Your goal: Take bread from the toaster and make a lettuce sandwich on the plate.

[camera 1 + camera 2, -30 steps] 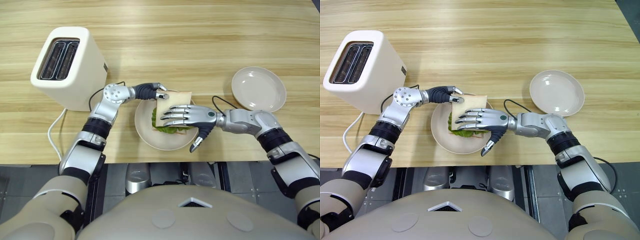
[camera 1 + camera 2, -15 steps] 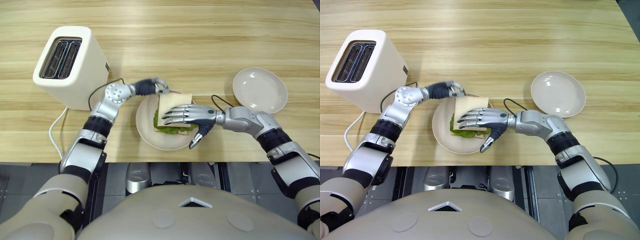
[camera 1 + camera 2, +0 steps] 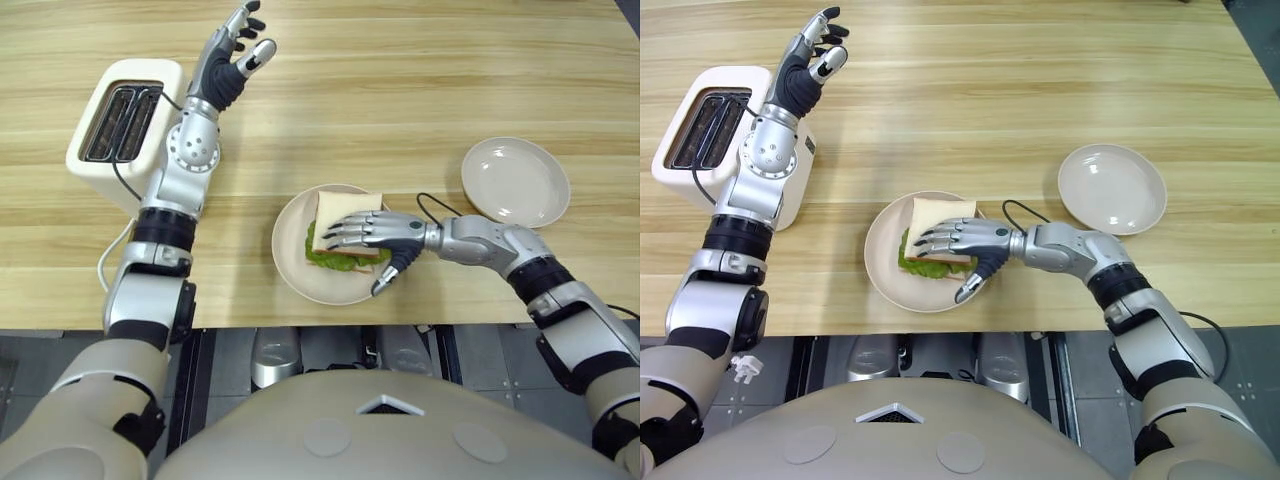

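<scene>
A beige plate [image 3: 300, 275] near the table's front edge holds a sandwich: a top slice of bread [image 3: 345, 209] over green lettuce [image 3: 322, 254]. My right hand [image 3: 368, 236] lies flat on the top slice with its fingers spread, holding nothing. The cream toaster [image 3: 110, 135] stands at the left with both slots showing dark. My left hand [image 3: 233, 52] is raised above the table just right of the toaster, fingers extended and nothing in it.
A second, bare beige plate [image 3: 516, 181] sits at the right. The toaster's white cord [image 3: 108, 270] runs off the front edge, and its plug [image 3: 744, 367] hangs below the table. A thin black cable [image 3: 425, 205] loops by my right wrist.
My left hand let go of the top bread slice and rose up and forward, away from the plate to beside the toaster. The right hand stayed on the sandwich.
</scene>
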Available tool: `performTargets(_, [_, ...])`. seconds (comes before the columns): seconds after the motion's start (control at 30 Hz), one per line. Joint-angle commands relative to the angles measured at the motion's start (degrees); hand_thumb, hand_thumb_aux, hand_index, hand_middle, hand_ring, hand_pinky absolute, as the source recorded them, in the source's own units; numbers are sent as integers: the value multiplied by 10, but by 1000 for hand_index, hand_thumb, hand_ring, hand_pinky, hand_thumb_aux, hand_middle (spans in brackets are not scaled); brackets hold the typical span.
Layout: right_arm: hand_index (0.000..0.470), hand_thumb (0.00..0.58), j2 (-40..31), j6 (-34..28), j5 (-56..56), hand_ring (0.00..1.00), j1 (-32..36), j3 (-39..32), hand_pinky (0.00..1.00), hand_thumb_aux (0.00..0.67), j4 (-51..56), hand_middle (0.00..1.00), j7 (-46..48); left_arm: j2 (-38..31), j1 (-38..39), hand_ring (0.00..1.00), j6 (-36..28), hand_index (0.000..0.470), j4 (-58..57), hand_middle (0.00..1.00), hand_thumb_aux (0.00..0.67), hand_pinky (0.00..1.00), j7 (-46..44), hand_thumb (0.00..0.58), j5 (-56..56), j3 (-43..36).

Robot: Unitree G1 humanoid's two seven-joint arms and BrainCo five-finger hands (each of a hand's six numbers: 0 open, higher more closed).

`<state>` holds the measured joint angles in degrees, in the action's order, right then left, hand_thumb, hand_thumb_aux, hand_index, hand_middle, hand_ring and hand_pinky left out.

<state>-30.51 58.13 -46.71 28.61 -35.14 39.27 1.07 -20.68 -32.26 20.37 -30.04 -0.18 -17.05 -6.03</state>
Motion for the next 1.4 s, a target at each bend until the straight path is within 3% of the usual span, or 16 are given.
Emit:
performTargets(0.03, [460,580,-7,-80,-62,1000,13,-29,1000,670,115,1000,-17,14,44,1000,-4,242,67,1000,352,1000,-44,449,40,0])
performTargets(0.07, [460,580,-6,-87,-65,1000,20,-31,1000,670,127,1000,-29,17,55,1000,-8,460,82,1000,670,1000,-54,580,47,0])
performTargets(0.37, [460,580,5,-111,-73,1000,70,-39,1000,670,192,1000,-154,24,111,1000,-36,460,126,1000,670,1000,-62,580,44,1])
performTargets(0.47, [460,580,5,-96,-61,1000,81,-2,1000,670,143,1000,-279,33,125,1000,-35,460,124,1000,670,1000,-60,580,53,3])
performTargets(0.63, [460,580,-10,-36,2,1000,62,75,1000,670,39,1000,-361,51,148,1000,-35,460,158,1000,670,1000,-59,580,66,7])
performTargets(0.77, [460,580,-7,30,99,1000,28,129,1000,670,-20,1000,-342,61,173,1000,-34,460,202,1000,670,1000,-70,580,75,3])
performTargets(0.87, [460,580,-2,62,247,1000,-2,133,1000,670,-39,1000,-260,62,195,1000,-37,460,239,1000,670,1000,-85,580,85,-1])
performTargets(0.93, [460,580,-7,47,423,1000,-31,99,1000,670,-62,1000,-134,60,216,1000,-39,460,270,1000,670,1000,-113,580,101,-12])
performTargets(1.0, [460,580,-26,-26,633,1000,-80,70,1000,670,-132,1000,56,53,246,1000,-45,460,305,1000,670,1000,-164,580,131,-37])
performTargets(1.1, [460,580,-74,-200,886,1000,-166,100,1000,670,-253,1000,345,31,303,1000,-58,460,357,1000,670,1000,-261,580,193,-81])
performTargets(1.2, [460,580,-102,-291,964,1000,-208,152,1000,670,-283,1000,483,4,345,1000,-71,460,387,1000,670,1000,-324,580,233,-101])
performTargets(1.33, [460,580,-87,-351,977,1000,-230,220,1000,670,-298,1000,522,-14,375,1000,-74,460,417,1000,670,1000,-357,580,252,-110])
performTargets(1.37, [0,0,-80,-361,970,247,-235,235,247,0,-303,247,522,-12,377,1000,-74,460,422,1000,670,1000,-353,580,252,-106])
performTargets(1.4, [0,0,-73,-363,952,247,-241,246,247,0,-307,247,521,-6,377,1000,-72,460,424,1000,670,1000,-339,580,243,-98])
